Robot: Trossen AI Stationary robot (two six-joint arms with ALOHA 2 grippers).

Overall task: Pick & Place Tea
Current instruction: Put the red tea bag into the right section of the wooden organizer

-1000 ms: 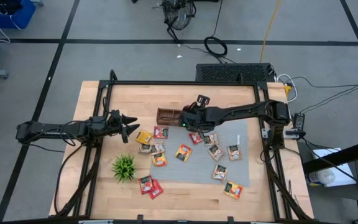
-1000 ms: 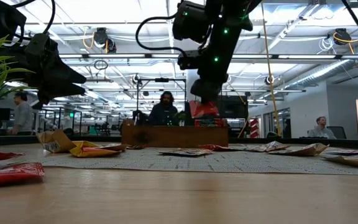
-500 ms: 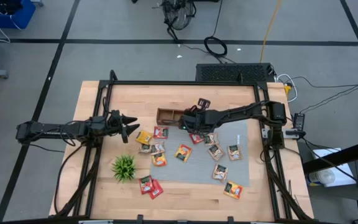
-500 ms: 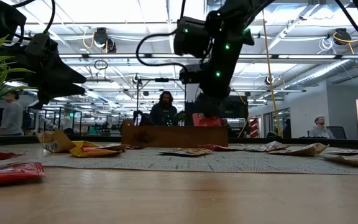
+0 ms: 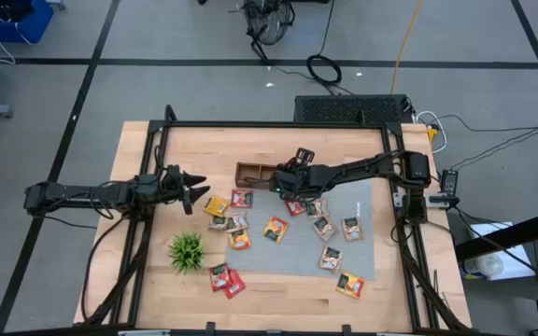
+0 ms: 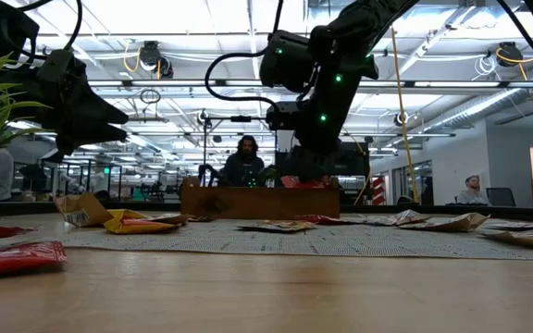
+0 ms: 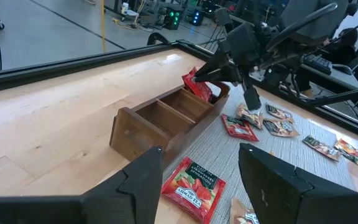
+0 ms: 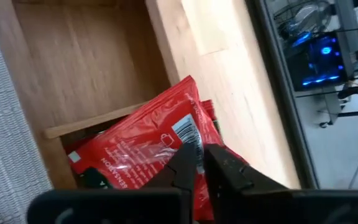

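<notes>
Since the frame a second ago the right gripper [image 5: 288, 179] has come down: in the low view the red tea packet [image 6: 296, 181] it carries hung clear above the wooden tray [image 6: 259, 202], and now only its top edge shows over the tray's near wall. From above, the right arm has not shifted sideways, and about as much of the tray [image 5: 253, 172] shows as before. The left arm has not moved.

The right gripper [image 8: 199, 163] is just starting to open its fingers on the edge of the red packet [image 8: 143, 160]. In the left wrist view the packet [image 7: 199, 86] stands tilted in the tray's right-end compartment, partly inside it, with the right gripper [image 7: 219, 70] over it. The right wrist view shows the edge of a second red packet [image 8: 213, 124] just behind the held one (I cannot tell how many lie in that compartment). The two other compartments visible in the left wrist view hold nothing that shows.

The left gripper [image 5: 192, 189] hovers over the table's left side, near the yellow packet [image 5: 217, 205], its fingers [image 7: 146, 177] spread apart around nothing.

The other tea packets [image 5: 276, 228], red, orange and yellow, lie scattered on the grey mat [image 5: 297, 252] and on the bare table [image 5: 138, 280] near it, two red ones [image 5: 226, 280] toward the near edge beside the green plant [image 5: 186, 250].
</notes>
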